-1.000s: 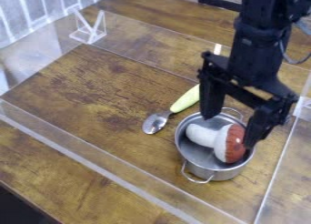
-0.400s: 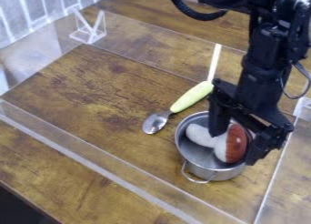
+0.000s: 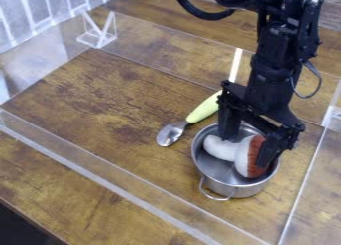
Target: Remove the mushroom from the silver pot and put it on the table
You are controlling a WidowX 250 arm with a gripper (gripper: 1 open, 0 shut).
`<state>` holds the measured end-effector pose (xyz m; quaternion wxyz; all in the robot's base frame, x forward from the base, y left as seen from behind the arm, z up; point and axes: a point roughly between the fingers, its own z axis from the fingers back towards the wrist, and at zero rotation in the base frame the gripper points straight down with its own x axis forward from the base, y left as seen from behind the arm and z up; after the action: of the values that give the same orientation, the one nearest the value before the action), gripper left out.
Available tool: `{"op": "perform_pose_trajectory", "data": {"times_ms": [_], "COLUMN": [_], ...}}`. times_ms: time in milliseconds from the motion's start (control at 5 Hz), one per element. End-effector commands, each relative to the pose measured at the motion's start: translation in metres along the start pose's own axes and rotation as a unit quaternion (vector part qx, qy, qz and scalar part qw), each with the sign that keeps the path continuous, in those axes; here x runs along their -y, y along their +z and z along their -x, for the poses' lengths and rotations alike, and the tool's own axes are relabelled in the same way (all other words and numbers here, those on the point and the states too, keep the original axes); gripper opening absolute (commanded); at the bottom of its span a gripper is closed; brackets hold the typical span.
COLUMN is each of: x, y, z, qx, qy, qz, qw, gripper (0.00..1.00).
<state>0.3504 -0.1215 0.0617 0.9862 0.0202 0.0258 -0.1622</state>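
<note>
Silver pot: the silver pot (image 3: 234, 171) is sitting in the lower right of the frame on the table (image 3: 94, 100); it is shiny and low
Mushroom: the mushroom (image 3: 240, 152) is lying on its side inside the pot; its white stem is pointing left and its red-brown cap is pointing right; it is not out yet
Pincer: the gripper (image 3: 250, 141) is pointing straight down with its jaws standing wide; one dark finger is hanging at the left of the mushroom and the other at the cap on the right; nothing is being held
What is changing: a second ago the pincer was hanging higher, above the pot; now it is sitting lower and its fingers are reaching down into the pot around the mushroom; the jaws are staying just as wide as before
What that means: the reach looks nearly done; I think closing on the mushroom is coming next, then lifting it and setting it on the bare wood
Nearby things: a little spoon with a yellow-green handle is lying just left of the pot; it is not getting touched
Watch out: the right finger is looking very close to the cap and the pot wall, so it could be bumping them
</note>
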Motion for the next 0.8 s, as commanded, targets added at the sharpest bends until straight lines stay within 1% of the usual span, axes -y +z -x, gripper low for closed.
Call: {"op": "perform_pose_trajectory", "data": {"times_ms": [0, 200, 600], "x": [-0.02, -0.031, -0.03], "y": [0.019, 0.02, 0.008], "z": [-0.006, -0.005, -0.012], "qx": [0.03, 0.027, 0.025], "qy": [0.022, 0.034, 0.047], "qz": [0.0, -0.002, -0.003], "qw": [0.9993, 0.9991, 0.9986], "gripper": [1.0, 1.0, 1.0]}}
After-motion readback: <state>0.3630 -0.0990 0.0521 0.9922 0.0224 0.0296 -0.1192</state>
